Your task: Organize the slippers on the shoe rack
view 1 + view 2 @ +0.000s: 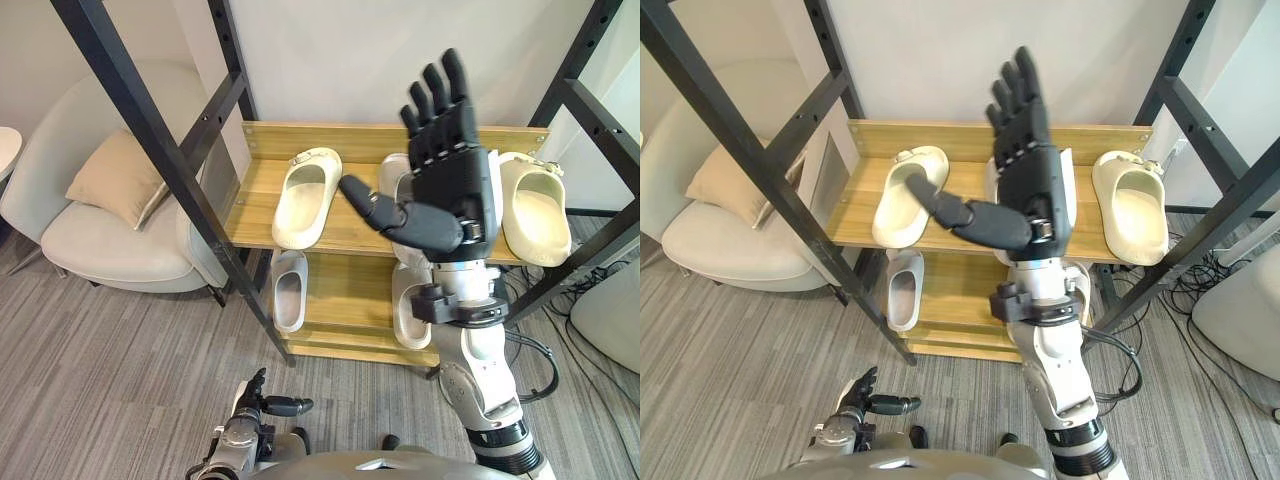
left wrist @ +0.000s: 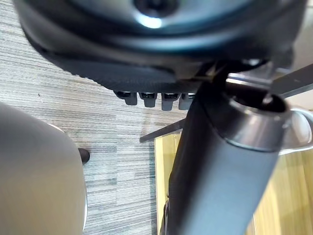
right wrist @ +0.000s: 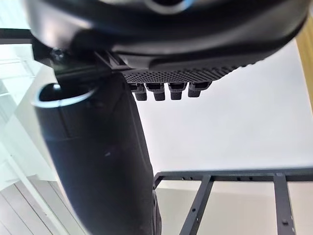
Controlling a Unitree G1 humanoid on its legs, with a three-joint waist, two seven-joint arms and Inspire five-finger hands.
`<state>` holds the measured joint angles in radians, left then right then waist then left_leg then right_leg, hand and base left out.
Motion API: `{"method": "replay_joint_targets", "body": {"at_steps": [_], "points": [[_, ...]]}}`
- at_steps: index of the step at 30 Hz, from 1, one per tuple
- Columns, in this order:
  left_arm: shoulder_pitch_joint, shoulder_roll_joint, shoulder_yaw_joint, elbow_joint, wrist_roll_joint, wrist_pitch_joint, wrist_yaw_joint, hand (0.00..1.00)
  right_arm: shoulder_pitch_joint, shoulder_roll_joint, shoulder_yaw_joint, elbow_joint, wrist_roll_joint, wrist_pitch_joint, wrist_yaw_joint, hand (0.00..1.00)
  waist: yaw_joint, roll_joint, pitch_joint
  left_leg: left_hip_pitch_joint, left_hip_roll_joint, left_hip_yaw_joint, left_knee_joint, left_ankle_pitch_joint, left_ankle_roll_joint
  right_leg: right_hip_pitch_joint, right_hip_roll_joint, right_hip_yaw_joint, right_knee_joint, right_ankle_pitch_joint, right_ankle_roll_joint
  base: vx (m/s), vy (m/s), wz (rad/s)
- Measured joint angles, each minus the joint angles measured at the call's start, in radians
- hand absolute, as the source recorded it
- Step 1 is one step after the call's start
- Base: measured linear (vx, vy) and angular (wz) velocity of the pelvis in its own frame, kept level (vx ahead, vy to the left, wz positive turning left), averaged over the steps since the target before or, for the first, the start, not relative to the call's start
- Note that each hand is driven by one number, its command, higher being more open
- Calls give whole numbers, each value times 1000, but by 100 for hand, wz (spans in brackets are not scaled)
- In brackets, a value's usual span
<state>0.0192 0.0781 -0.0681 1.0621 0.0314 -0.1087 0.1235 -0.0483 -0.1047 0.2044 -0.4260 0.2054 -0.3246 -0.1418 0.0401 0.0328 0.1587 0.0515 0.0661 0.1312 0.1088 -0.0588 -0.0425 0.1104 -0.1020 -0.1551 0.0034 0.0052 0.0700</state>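
A wooden shoe rack (image 1: pixel 262 195) with two shelves stands against the wall. On its top shelf lie a cream slipper (image 1: pixel 307 196) at the left and another cream slipper (image 1: pixel 535 207) at the right. A third slipper (image 1: pixel 392 172) lies between them, mostly hidden behind my right hand. On the lower shelf lie three pale grey slippers, one at the left (image 1: pixel 289 290) and two side by side toward the right (image 1: pixel 408 318). My right hand (image 1: pixel 450 170) is raised in front of the rack, open, fingers straight up and thumb out, holding nothing. Low by the floor, my left hand (image 1: pixel 262 402) hangs open and empty.
Black metal frame posts (image 1: pixel 150 130) slant across the rack's left side, and more posts (image 1: pixel 590 110) cross at its right. A grey armchair (image 1: pixel 90 240) with a beige cushion (image 1: pixel 115 175) stands left of the rack. A pale rounded object (image 1: pixel 612 312) sits at the right edge. Grey carpet (image 1: pixel 110 380) lies in front.
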Motion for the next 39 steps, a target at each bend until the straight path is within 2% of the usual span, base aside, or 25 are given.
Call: {"method": "replay_joint_targets", "body": {"at_steps": [2, 7, 19, 22, 32, 39], "points": [[3, -3, 0, -2, 0, 0, 0, 100, 0, 0, -38, -9, -82, -1, -36, 100, -1, 4, -3, 0, -1, 0, -3, 0, 0, 0, 0, 0, -2, 0, 0, 0, 0, 0], [10, -5, 0, -16, 1, 0, -1, 100, 0, -11, -128, -16, -178, 0, -83, 100, -1, 7, -5, 0, -2, -1, -9, 1, 2, 1, 1, -1, -8, 0, 0, 0, 0, 0], [25, 1, 11, -22, 1, 0, -25, 100, -6, -142, -307, -8, -476, 68, -190, 100, -20, -7, -13, 5, -3, -5, -25, 2, 3, 6, 2, -5, -23, 0, 1, 0, 0, 0], [32, 7, 12, -28, 2, 0, -27, 100, -8, -148, -322, 19, -508, 83, -199, 100, -22, -19, -20, 5, -4, -4, -32, 2, 3, 2, 2, -3, -24, -1, 1, 0, 0, 0], [35, 15, 13, -34, 10, 0, -45, 100, -8, -237, -315, 112, -598, 117, -199, 100, -22, -34, -26, 1, -11, -4, -48, 3, 3, -7, -1, -2, -30, -3, 4, 0, 0, 0], [32, 23, 12, -36, 10, -1, -47, 100, -8, -300, -243, 251, -598, 145, -163, 100, -22, -47, -24, -20, -16, -21, -52, 4, 5, -22, -1, -8, -42, 0, 7, 14, -2, 2]]}}
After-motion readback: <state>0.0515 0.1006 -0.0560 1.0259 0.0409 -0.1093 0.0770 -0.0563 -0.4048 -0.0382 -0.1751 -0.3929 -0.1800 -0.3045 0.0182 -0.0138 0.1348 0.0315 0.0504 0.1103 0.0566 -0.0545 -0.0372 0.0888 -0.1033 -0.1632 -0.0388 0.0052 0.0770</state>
